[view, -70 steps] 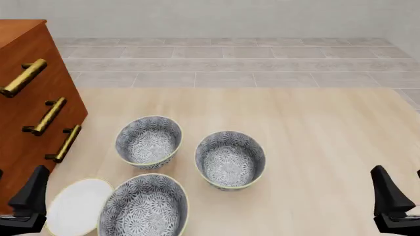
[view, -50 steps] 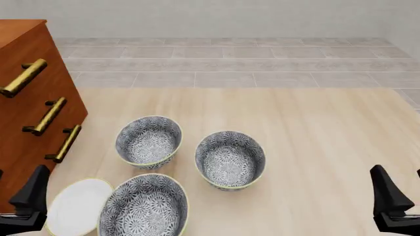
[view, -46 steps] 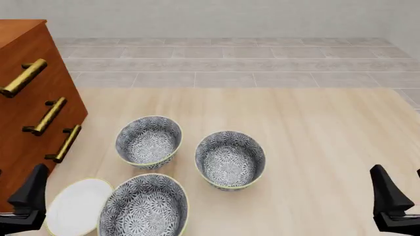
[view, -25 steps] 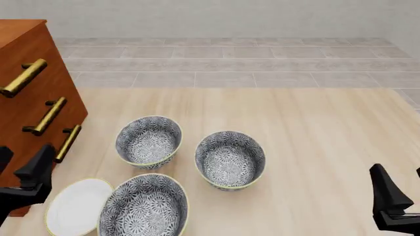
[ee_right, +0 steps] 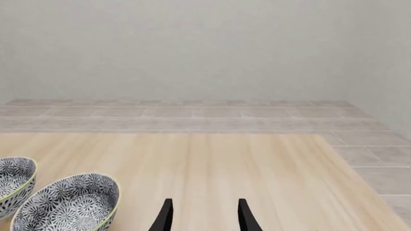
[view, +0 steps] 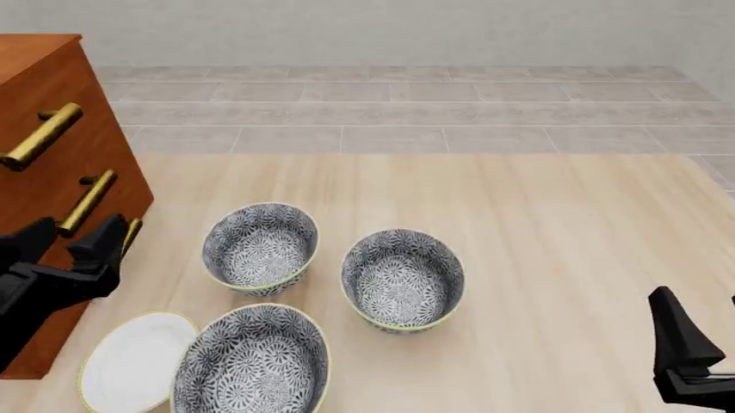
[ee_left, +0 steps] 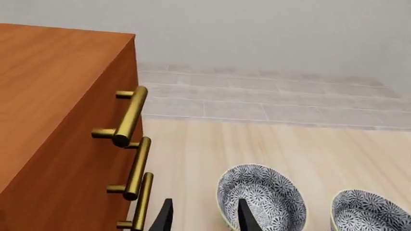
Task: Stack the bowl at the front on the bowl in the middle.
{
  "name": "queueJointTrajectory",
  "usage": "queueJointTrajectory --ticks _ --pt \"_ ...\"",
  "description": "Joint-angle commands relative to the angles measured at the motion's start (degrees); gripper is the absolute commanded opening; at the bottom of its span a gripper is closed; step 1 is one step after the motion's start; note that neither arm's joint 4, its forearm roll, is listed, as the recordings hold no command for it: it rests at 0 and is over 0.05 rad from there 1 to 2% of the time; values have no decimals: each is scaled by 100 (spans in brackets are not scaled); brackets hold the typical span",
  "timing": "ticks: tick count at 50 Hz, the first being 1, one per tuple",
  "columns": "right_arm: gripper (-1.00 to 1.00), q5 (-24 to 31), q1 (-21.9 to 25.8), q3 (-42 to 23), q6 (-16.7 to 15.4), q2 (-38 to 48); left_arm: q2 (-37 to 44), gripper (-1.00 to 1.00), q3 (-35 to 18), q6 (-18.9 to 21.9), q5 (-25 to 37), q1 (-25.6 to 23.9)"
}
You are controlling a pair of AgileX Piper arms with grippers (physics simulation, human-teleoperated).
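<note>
The front bowl (view: 250, 365) looks stiff, glazed, slippery: pinch its thin rim. Both grippers, left (view: 71, 251) and right (ee_right: 202, 214), have fingers spread, empty.

Left arm raised, nothing in either claw

Left gripper (view: 75, 245) sits raised at the left edge, fingers spread apart. Right gripper (view: 703, 335) is tucked in the bottom right corner, fingers parted too.
</note>
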Motion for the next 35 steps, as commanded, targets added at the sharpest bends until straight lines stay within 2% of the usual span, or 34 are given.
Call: queueJointTrajectory --ticks 1,7,8,10,14,15,17,20,21,22,23,25,29,35 --pt "100 -26 -31 1 52 51 897 100 -363 -100 -195 -87" --pt "100 6 -30 -4 52 21 1101 100 -724 -180 108 -99" --pt "100 6 -30 -4 52 21 1287 100 -500 -197 -281 -99" --pt "100 13 -30 -4 52 15 1338 100 -785 -233 67 -173" --pt "100 -58 -30 3 53 81 1512 100 -1010 -247 253 -185" --pt "100 -76 -30 4 53 99 1685 100 -831 -246 -66 -189" --pt "100 -107 -29 5 54 130 1684 100 -1095 -255 269 -193" --pt "100 -150 -29 6 54 171 1870 100 -1261 -387 436 -221" --pt "100 -153 -29 6 53 175 2040 100 -1056 -456 105 -241" --pt "100 -168 -29 6 53 189 2011 100 -1286 -496 388 -215" --pt "100 -173 -29 6 54 194 2079 100 -1125 -477 154 -221" --pt "100 -191 -29 7 54 211 2090 100 -1290 -549 403 -219" --pt "100 -196 -29 7 54 217 2374 100 -1367 -724 430 -221" --pt "100 -199 -29 6 54 219 2649 100 -1454 -761 439 -151"
